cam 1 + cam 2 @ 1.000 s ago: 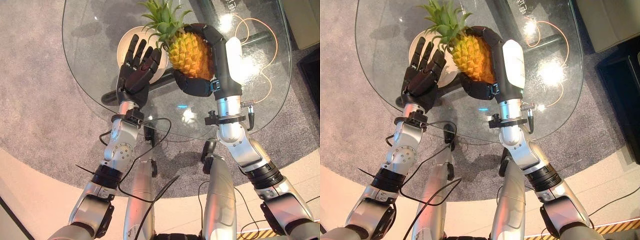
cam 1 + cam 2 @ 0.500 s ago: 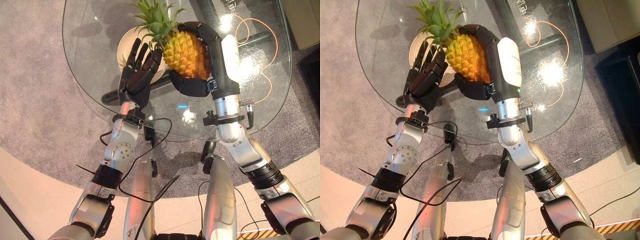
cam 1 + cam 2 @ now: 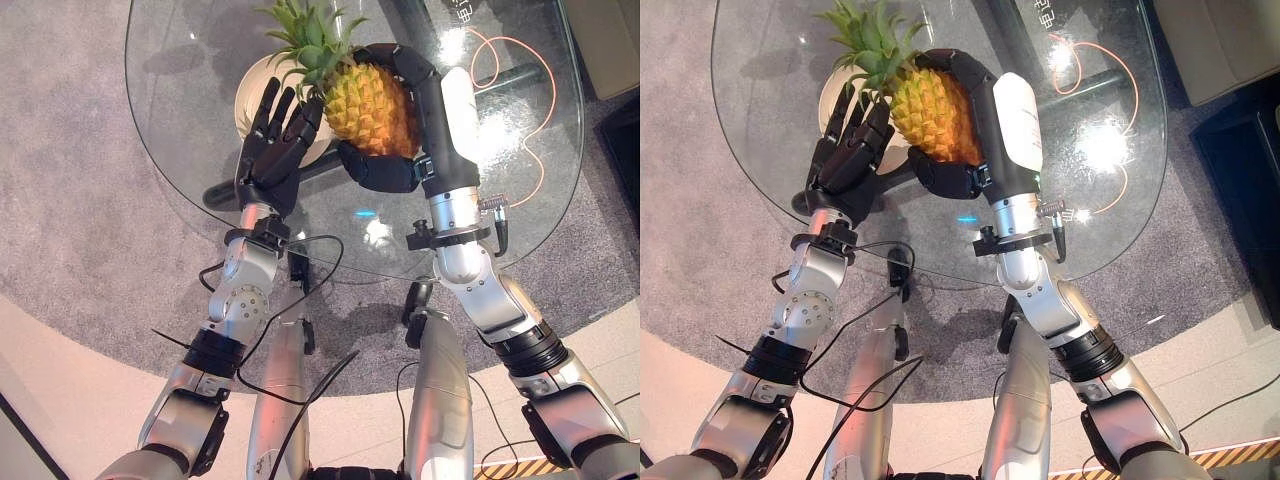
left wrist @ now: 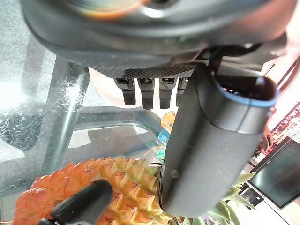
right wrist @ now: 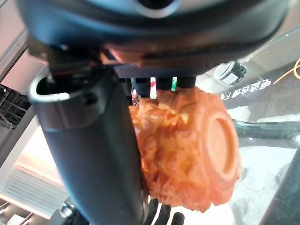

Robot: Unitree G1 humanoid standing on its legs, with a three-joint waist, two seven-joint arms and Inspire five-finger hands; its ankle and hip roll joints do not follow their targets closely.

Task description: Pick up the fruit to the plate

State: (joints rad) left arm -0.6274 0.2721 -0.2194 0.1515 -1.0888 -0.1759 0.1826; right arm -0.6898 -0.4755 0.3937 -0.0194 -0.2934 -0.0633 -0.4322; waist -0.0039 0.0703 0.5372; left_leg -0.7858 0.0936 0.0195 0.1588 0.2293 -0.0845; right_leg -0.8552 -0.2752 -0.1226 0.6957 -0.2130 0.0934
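Note:
A yellow-orange pineapple (image 3: pixel 368 102) with a green leafy crown (image 3: pixel 308 32) is held above the glass table, its crown over the white plate (image 3: pixel 250 90). My right hand (image 3: pixel 392 165) is shut on the pineapple, fingers curled over its far side and thumb under its near side; its wrist view shows the fruit's flat base (image 5: pixel 220 140). My left hand (image 3: pixel 272 150) is open beside the fruit's left side, fingers straight and reaching over the plate's near edge. Its wrist view shows the pineapple (image 4: pixel 93 192) just past the thumb (image 4: pixel 211 140).
The round glass table (image 3: pixel 180 180) rests on a dark frame over grey carpet. An orange cable (image 3: pixel 540 110) loops on the glass at the right. A dark cabinet (image 3: pixel 1250 180) stands at the far right.
My right hand has carried the pineapple a little to the left and farther away, toward the plate. The left hand has barely shifted.

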